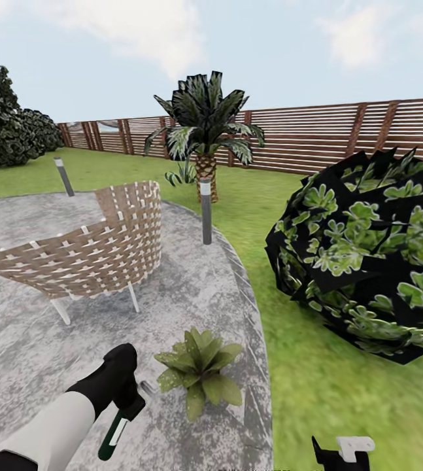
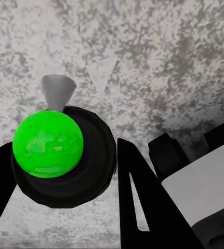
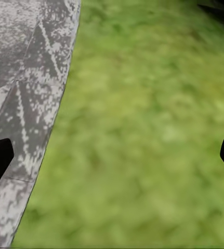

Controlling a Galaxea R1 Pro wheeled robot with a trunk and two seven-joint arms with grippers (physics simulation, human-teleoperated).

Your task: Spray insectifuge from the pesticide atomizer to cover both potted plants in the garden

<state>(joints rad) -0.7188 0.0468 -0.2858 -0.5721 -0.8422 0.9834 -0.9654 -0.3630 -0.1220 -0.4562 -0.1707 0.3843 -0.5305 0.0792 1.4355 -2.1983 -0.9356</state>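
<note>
One potted plant [image 1: 200,371], a low rosette of pointed green leaves, stands on the round grey patio [image 1: 28,340] near its right edge; the leaves hide its pot. Its leaves are green, and I make out pale insectifuge specks, mostly on the left side. Just left of it, my left gripper [image 1: 123,384] is shut on the atomizer [image 1: 114,435], a dark green bottle with a white label. In the left wrist view the atomizer's bright green top [image 2: 48,143] and grey nozzle [image 2: 58,91] sit between the black fingers [image 2: 143,202]. My right gripper [image 3: 112,158] hangs open over the lawn. The second potted plant is out of view.
A woven wicker chair [image 1: 87,252] stands on the patio's left. A grey bollard light [image 1: 205,212] rises at the patio rim, another [image 1: 63,176] farther left. A big dark-leaved shrub [image 1: 368,255] fills the right lawn. A palm [image 1: 204,131] and slatted fence [image 1: 329,134] stand behind.
</note>
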